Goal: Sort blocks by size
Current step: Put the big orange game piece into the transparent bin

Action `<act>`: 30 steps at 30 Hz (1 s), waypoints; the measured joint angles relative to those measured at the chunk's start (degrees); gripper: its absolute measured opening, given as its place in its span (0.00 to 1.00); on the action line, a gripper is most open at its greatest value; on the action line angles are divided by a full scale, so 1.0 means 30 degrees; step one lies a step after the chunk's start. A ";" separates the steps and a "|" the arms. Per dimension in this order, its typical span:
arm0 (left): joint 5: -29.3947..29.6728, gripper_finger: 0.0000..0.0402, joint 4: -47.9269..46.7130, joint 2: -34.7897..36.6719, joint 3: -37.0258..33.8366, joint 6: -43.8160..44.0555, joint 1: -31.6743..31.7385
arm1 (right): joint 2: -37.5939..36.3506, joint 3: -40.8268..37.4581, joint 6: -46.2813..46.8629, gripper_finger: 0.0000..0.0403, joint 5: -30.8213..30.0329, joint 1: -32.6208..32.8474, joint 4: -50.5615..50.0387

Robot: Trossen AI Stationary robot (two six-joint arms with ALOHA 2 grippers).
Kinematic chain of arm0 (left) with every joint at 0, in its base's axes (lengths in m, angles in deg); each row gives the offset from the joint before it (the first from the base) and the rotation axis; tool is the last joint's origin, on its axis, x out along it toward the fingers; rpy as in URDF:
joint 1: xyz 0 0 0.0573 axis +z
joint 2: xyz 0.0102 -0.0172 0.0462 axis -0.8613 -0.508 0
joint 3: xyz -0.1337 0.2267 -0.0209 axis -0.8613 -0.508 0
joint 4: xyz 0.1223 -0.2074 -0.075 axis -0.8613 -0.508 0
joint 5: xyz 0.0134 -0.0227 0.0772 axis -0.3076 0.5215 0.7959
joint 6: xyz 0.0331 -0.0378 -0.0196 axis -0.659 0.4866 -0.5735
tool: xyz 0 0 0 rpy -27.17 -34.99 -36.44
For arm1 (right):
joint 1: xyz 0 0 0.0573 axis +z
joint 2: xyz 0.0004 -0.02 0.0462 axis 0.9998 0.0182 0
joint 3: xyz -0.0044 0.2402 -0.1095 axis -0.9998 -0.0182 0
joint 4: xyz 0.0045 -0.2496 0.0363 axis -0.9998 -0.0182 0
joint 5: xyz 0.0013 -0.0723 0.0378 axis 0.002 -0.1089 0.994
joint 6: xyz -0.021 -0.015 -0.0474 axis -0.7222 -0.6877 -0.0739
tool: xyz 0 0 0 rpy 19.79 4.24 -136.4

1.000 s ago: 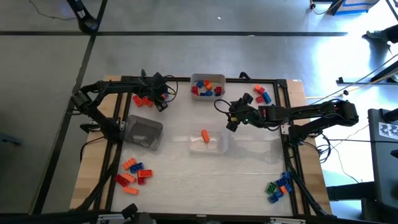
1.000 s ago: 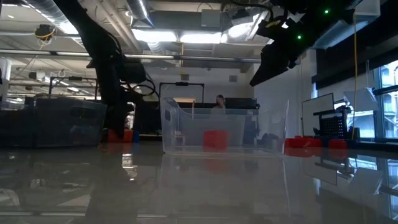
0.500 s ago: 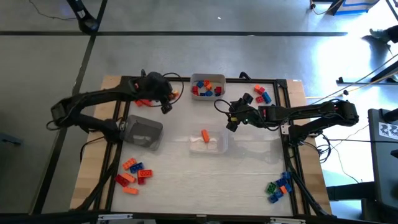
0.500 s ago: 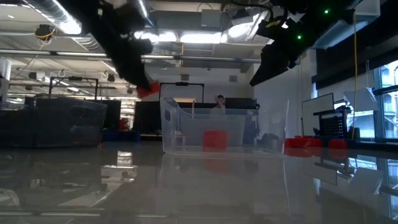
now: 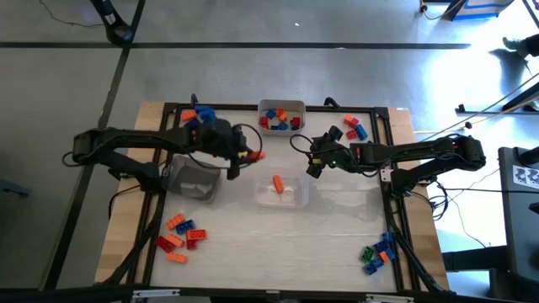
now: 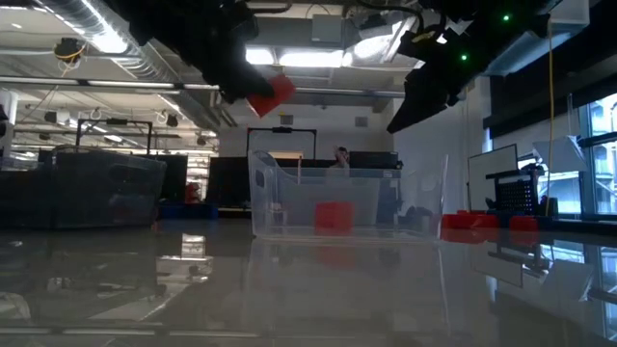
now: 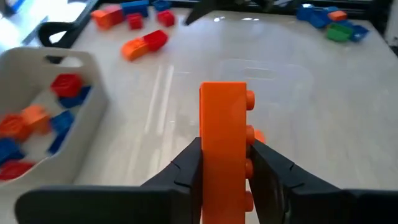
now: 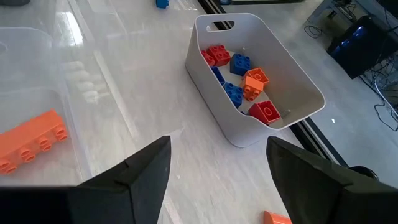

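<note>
Left of centre in the high view, the left gripper [image 5: 247,156] is clamped on a long orange studded plastic brick [image 7: 224,149], its fingers [image 7: 183,171] pressing the studded face and the flat face opposite. The brick hangs above the table, just left of the clear plastic tray [image 5: 296,199] at centre, where another long orange brick [image 5: 278,183] lies. The right gripper [image 5: 313,162], its fingers spread wide and empty, hovers right of centre, below the white plastic bin [image 5: 282,130] of small red, blue and orange bricks [image 8: 239,78] at the top middle.

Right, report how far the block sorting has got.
Done: small blocks in the white bin, one long orange block in the clear tray. In hand: the left pincer carries an orange block. Left: piles at four corners. The right pincer waits open.
</note>
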 joint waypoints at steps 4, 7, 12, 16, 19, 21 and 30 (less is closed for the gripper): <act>0.0009 0.22 0.1193 -0.0958 -0.0007 -0.0042 -0.1026 | 0.0000 0.0000 0.0015 0.65 0.0007 0.0003 0.0058; 0.0007 0.22 0.2122 -0.1867 -0.0007 -0.0099 -0.1530 | 0.0000 0.0000 0.0017 0.65 0.0007 -0.0001 0.0037; 0.0028 0.22 0.2872 -0.3075 -0.0007 -0.0408 -0.1834 | 0.0000 0.0000 0.0022 0.65 0.0007 0.0003 0.0027; 0.0042 0.23 0.3299 -0.3611 -0.0007 -0.0067 -0.1994 | 0.0000 0.0000 0.0029 0.65 0.0005 0.0003 0.0040; 0.0027 0.23 0.3481 -0.3853 -0.0007 -0.0084 -0.2110 | 0.0000 0.0000 0.0029 0.65 -0.0007 0.0003 0.0062; 0.0010 0.23 0.3545 -0.4019 -0.0007 -0.0108 -0.2232 | 0.0000 -0.0003 0.0036 0.65 -0.0014 -0.0002 0.0105; -0.0004 0.23 0.4504 -0.5348 -0.0015 -0.0057 -0.2479 | -0.0007 0.0000 0.0029 0.65 -0.0030 0.0003 0.0148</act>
